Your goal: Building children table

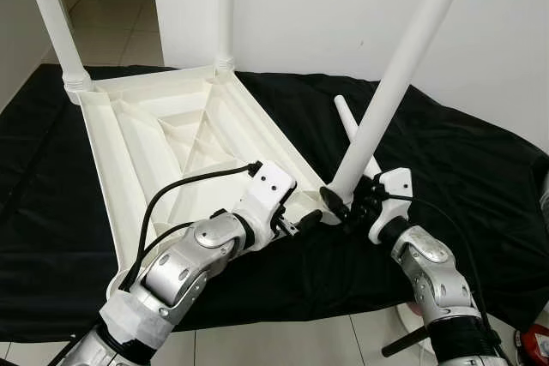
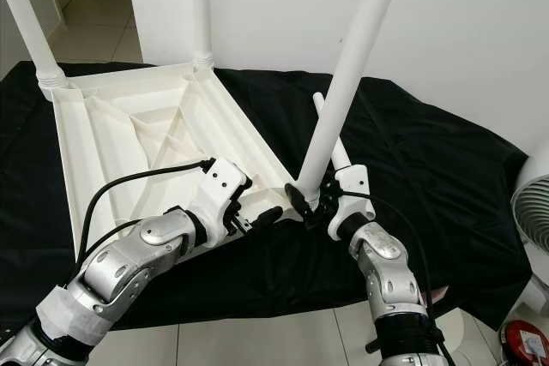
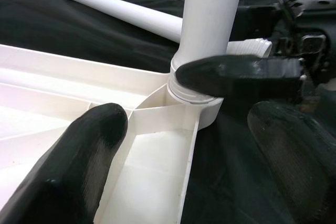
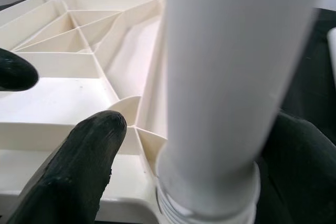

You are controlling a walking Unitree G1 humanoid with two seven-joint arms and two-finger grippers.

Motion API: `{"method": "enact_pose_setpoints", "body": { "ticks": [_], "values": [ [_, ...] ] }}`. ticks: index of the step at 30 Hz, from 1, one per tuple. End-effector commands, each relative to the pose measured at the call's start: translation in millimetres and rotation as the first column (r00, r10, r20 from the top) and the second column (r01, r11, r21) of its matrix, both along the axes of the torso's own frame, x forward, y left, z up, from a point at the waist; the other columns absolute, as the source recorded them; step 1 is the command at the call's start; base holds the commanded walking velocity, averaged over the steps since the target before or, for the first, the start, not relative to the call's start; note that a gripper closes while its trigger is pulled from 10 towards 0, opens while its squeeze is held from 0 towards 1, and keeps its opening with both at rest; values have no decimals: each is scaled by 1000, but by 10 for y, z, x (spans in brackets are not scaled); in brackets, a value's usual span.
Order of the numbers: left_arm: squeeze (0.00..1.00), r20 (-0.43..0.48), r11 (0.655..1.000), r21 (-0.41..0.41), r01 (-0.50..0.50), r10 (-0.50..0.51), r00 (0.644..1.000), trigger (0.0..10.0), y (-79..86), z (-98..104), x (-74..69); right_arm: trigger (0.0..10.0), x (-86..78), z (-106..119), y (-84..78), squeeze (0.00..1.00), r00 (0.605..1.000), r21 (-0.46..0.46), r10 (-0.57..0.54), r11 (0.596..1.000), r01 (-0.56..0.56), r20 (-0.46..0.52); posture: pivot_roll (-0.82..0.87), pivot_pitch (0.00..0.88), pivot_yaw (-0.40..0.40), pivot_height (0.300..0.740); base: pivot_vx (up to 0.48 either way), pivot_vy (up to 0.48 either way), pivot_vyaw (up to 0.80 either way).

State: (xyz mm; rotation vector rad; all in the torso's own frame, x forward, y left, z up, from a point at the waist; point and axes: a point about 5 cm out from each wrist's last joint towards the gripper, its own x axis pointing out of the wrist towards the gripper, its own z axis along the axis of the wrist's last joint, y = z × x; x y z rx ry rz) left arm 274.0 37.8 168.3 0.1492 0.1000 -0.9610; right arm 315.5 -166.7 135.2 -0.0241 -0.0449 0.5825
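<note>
A white plastic table top [image 1: 129, 169] lies upside down on a black cloth. Two white legs [image 1: 51, 15] [image 1: 225, 6] stand in its far corners. My right gripper [image 1: 339, 203] is open around the base of a third leg [image 1: 403, 66], which leans to the right with its threaded end [image 3: 197, 90] at the near right corner socket. My left gripper [image 1: 302, 222] is open beside that corner. One of its fingers [image 3: 79, 161] is over the table's ribbed inside and the other is out over the cloth. Behind the corner, a fourth leg [image 1: 347, 117] rests flat on the cloth.
The black cloth [image 1: 463, 177] covers a raised surface out to a white wall [image 1: 326, 6] behind. Pale tiles [image 1: 283, 340] show at the near edge. A white fan [image 2: 533, 212] and a red object [image 2: 525, 340] sit at the right. An open doorway [image 1: 111, 15] lies far left.
</note>
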Motion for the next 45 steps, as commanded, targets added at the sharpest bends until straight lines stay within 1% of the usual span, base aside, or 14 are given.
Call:
{"method": "enact_pose_setpoints", "body": {
  "ticks": [1,4,8,13,15,25,26,29,30,38,40,41,44,45],
  "values": [
    [0,-10,994,10,105,-105,994,10000,-38,-3,-29,10000,64,-2,-38,0,1000,-22,27,999,-27,2,36,17,-74,740,0,0,0],
    [0,-9,994,10,106,-106,994,10000,-40,-1,-27,10000,90,-4,-40,0,999,-27,42,999,-42,0,36,17,-74,740,0,0,0],
    [0,-8,992,14,124,-124,992,10000,-55,7,-32,10000,247,-23,44,0,996,-58,85,995,-85,-15,45,9,-72,740,0,0,0],
    [0,-6,992,19,128,-128,992,10000,-60,8,-34,10000,285,-42,86,0,993,-66,111,991,-113,-27,51,7,-74,740,0,0,0],
    [0,-4,992,19,126,-126,992,10000,-55,13,-37,0,302,-86,110,0,989,-76,137,987,-141,-47,67,5,-84,740,0,0,0],
    [0,-21,990,29,137,-137,990,10000,-37,-18,-75,0,292,-202,55,0,987,-76,140,986,-146,-80,70,7,-86,740,0,0,0],
    [0,-21,990,32,138,-137,990,10000,-36,-23,-68,1176,295,-208,53,0,989,-65,124,989,-130,-82,70,7,-85,740,0,0,0],
    [0,-21,990,36,138,-137,990,10000,-34,-29,-59,1176,302,-217,51,0,991,-53,107,992,-112,-83,70,7,-85,740,0,0,0],
    [0,-29,988,38,151,-150,988,10000,-31,-37,-71,10000,297,-252,77,0,992,-40,70,996,-74,-102,66,9,-87,740,0,0,0],
    [0,-48,983,41,178,-176,983,10000,-20,-50,-109,10000,304,-270,105,0,990,-39,-108,994,105,-86,66,10,-87,740,0,0,0],
    [0,-50,982,44,182,-180,982,10000,-3,-54,-116,10000,284,-274,180,0,966,-8,-244,970,244,-88,55,11,-82,740,0,0,0],
    [0,-50,982,44,182,-180,982,10000,-3,-54,-116,10000,284,-274,180,0,966,-8,-244,970,244,-88,55,11,-82,740,0,0,0],
    [0,-61,980,46,194,-192,980,10000,4,-72,-139,10000,238,-303,262,0,902,24,-414,907,420,-125,47,18,-81,740,0,0,0],
    [0,-61,980,46,194,-192,980,10000,4,-72,-139,10000,238,-303,262,0,902,24,-414,907,420,-125,47,18,-81,740,0,0,0]
  ]
}}
